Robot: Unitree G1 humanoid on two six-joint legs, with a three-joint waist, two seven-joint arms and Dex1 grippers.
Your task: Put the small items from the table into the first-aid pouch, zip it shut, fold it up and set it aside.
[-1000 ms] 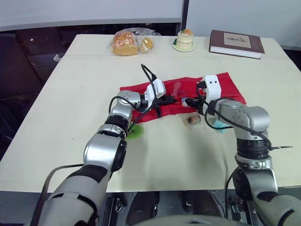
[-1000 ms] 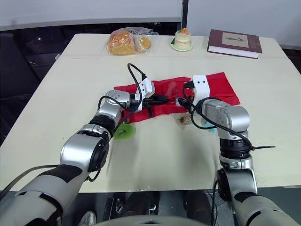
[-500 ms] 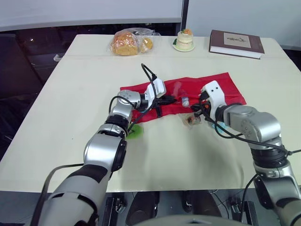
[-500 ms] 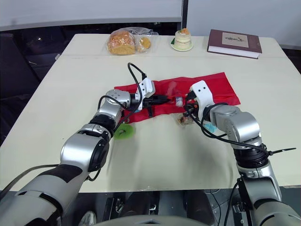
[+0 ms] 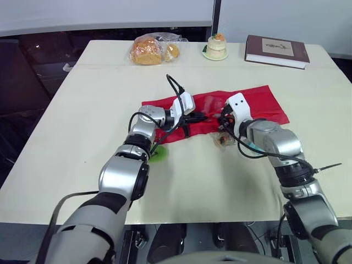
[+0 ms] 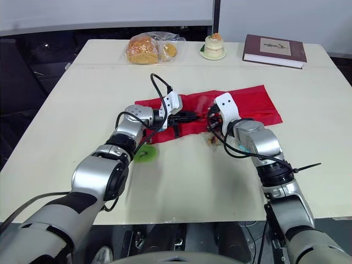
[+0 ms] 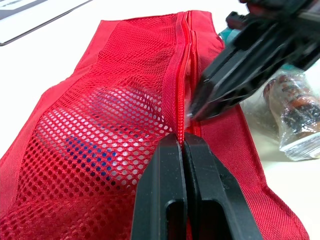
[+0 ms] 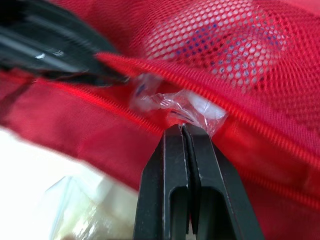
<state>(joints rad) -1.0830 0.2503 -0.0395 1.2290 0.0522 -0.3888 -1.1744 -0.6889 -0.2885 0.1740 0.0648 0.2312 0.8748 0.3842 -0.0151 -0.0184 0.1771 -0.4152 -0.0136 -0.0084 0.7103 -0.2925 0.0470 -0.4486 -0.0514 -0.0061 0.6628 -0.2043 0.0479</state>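
My left gripper [image 7: 184,144] pinches the zipper edge of the red pouch [image 7: 90,115] — my right gripper [image 8: 184,129] pushes at a clear packet [image 8: 192,107] at the opening, just ahead of its tips.

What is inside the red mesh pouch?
Through the mesh of the red pouch, a pale item with blue marks shows; I cannot tell what it is. A clear wrapper pokes from the zipper opening, just ahead of the right gripper. Solid fabric hides the rest.

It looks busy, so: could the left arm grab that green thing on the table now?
Probably not yet: the left gripper is shut on the red pouch's edge, though the green thing lies uncovered beside that forearm.
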